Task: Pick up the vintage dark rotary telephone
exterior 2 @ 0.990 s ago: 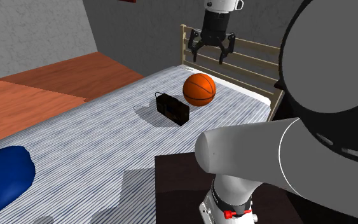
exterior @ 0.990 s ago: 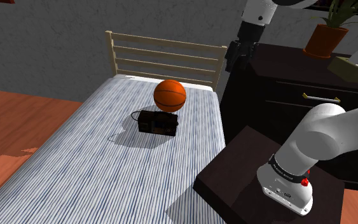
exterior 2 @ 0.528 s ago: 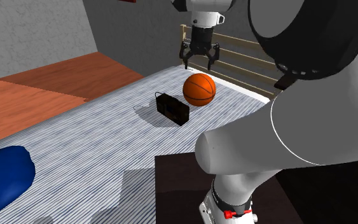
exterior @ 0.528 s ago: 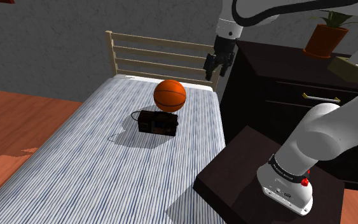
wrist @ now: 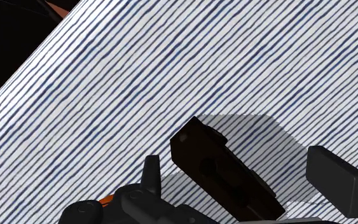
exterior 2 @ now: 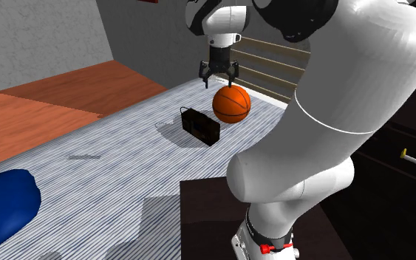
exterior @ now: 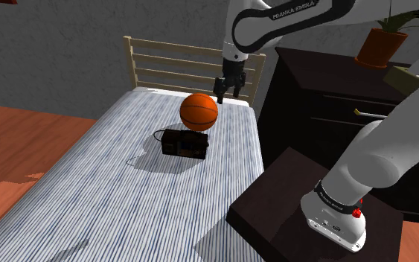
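A: Bed, striped cover, carries both things. Arm?
B: It reaches over from the stand toward the headboard.
A: Ball?
B: Orange, mid-bed, on the headboard side of the telephone.
A: And the telephone?
B: Dark, boxy, flat on the cover, just beside the ball.
A: Tool?
B: Released, fingers spread, nothing between them. It hangs above the ball, likely high so it clears the ball on its way to the telephone. The ball crowds one side, so the grasp probably suits the free sides.
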Robot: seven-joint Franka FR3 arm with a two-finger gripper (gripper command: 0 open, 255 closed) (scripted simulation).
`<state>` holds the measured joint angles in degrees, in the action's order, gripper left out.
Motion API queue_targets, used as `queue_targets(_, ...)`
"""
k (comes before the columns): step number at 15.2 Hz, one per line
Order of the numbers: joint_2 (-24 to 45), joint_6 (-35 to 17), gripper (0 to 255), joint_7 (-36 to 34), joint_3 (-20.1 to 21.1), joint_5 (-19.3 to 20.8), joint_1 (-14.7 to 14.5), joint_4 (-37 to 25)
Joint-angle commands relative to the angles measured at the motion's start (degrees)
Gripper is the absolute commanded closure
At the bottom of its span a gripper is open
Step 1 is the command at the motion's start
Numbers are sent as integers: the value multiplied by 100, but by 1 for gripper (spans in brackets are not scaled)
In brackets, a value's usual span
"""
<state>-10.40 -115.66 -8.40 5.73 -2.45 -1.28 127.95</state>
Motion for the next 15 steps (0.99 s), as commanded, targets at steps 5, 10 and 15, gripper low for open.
queue_targets(5, 1378, -461, 0, -118, 132, 323, -81, -774)
queue_targets(10, 2537, -617, 0, -240, 171, 641, -210, -1641)
queue_targets(15, 3717, -593, 0, -318, 148, 938, -396, -2705)
